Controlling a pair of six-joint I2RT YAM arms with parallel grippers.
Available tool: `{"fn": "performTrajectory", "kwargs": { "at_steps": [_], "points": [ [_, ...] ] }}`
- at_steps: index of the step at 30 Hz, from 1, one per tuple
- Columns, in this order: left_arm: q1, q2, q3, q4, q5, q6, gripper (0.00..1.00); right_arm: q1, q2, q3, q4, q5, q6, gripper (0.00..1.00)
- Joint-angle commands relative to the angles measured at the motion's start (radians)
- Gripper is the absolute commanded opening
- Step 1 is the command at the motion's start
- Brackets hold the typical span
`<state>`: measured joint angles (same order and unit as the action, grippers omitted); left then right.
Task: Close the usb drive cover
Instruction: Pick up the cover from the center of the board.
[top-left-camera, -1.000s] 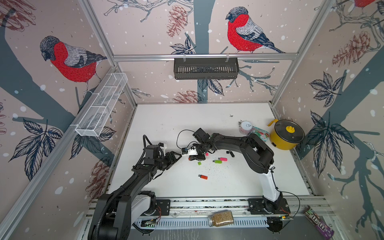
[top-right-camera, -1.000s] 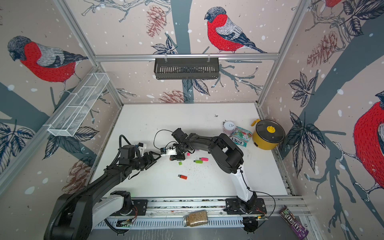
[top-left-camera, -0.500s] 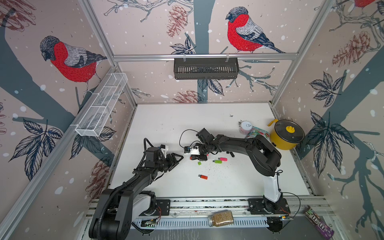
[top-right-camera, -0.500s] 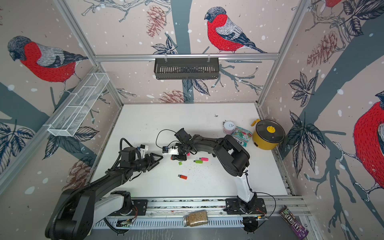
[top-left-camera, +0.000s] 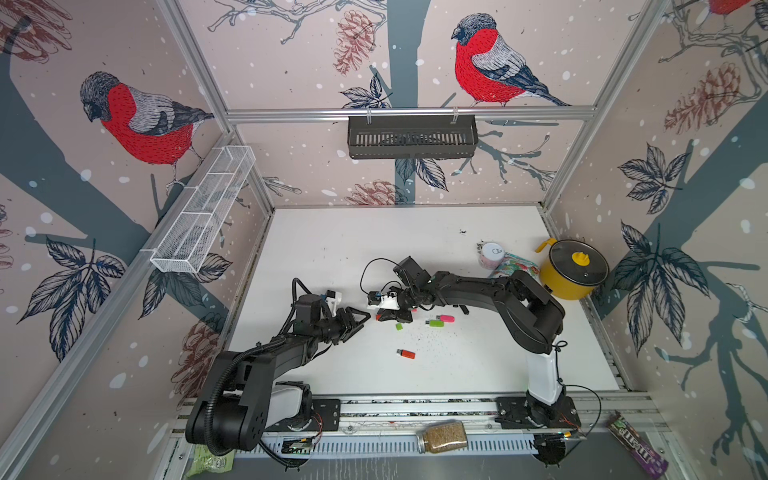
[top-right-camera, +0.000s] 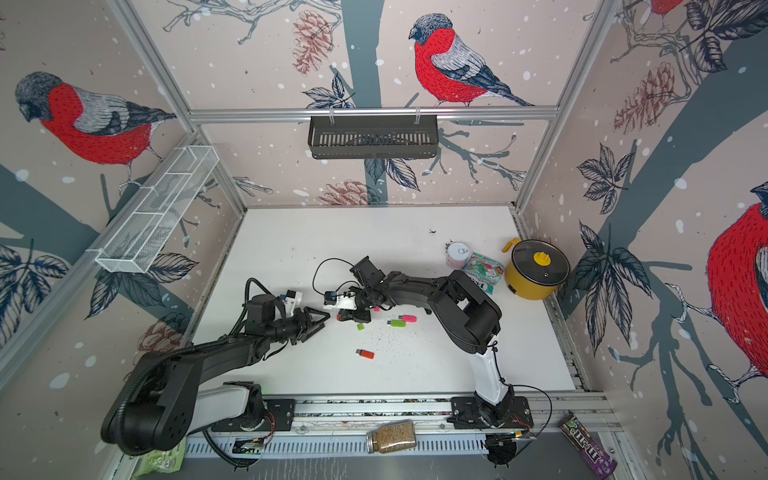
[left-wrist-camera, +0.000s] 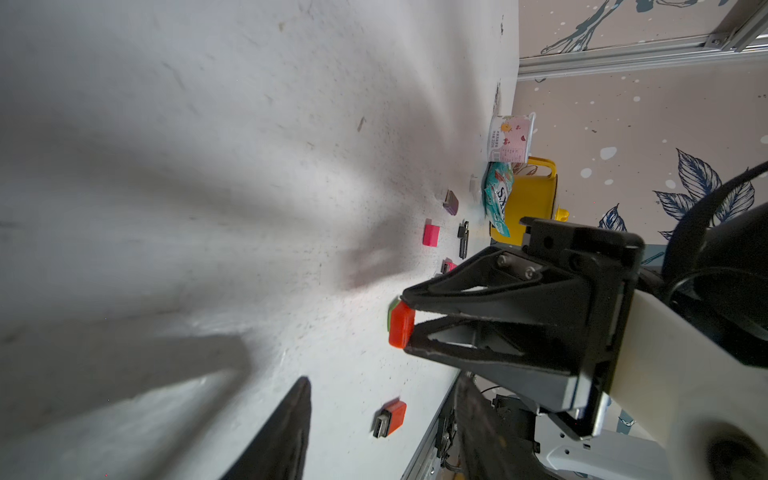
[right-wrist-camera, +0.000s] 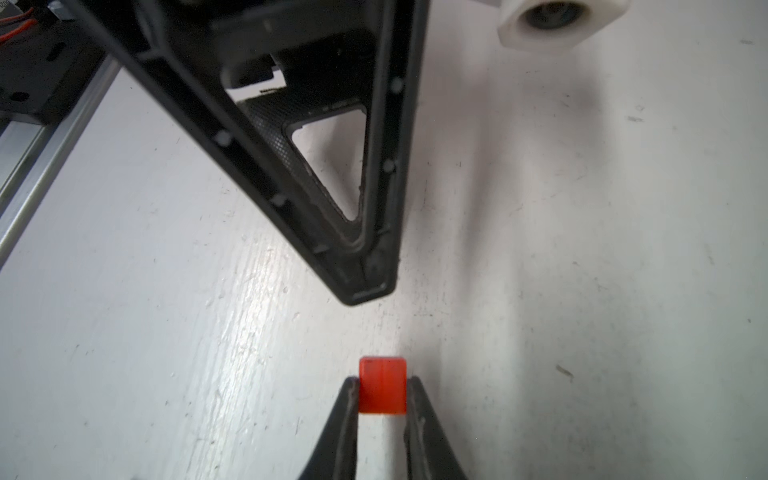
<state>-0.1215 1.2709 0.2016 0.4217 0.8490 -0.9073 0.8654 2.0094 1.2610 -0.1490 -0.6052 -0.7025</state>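
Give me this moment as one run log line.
right tool: shut on red cap | left tool: open, empty | red drive: on table, plug bare | status: cap not yet on

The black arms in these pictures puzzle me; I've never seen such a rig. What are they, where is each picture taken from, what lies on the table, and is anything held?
They are two robot arms, each ending in a two-fingered gripper. Two pictures look down from above; two come from cameras on the wrists. On the white table lie an orange USB drive with its plug bare, a green drive, a pink drive, a yellow pot and a cup. The right gripper pinches a small red cap, probably that drive's; the left gripper is open and empty, close by.
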Motion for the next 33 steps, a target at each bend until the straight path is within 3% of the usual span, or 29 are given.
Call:
{"fn": "performTrajectory", "kwargs": {
  "at_steps": [1, 11, 33],
  "points": [
    [-0.003, 0.020, -0.001, 0.091, 0.038, -0.025, 0.54, 0.002, 0.000, 0.011, 0.013, -0.034, 0.015, 0.20],
    [-0.018, 0.097, 0.000, 0.179, 0.057, -0.062, 0.51, 0.008, 0.037, 0.062, -0.028, -0.048, 0.001, 0.20],
    [-0.020, 0.107, 0.005, 0.251, 0.060, -0.139, 0.43, -0.002, 0.054, 0.096, -0.031, -0.097, 0.009, 0.20]
  ]
}}
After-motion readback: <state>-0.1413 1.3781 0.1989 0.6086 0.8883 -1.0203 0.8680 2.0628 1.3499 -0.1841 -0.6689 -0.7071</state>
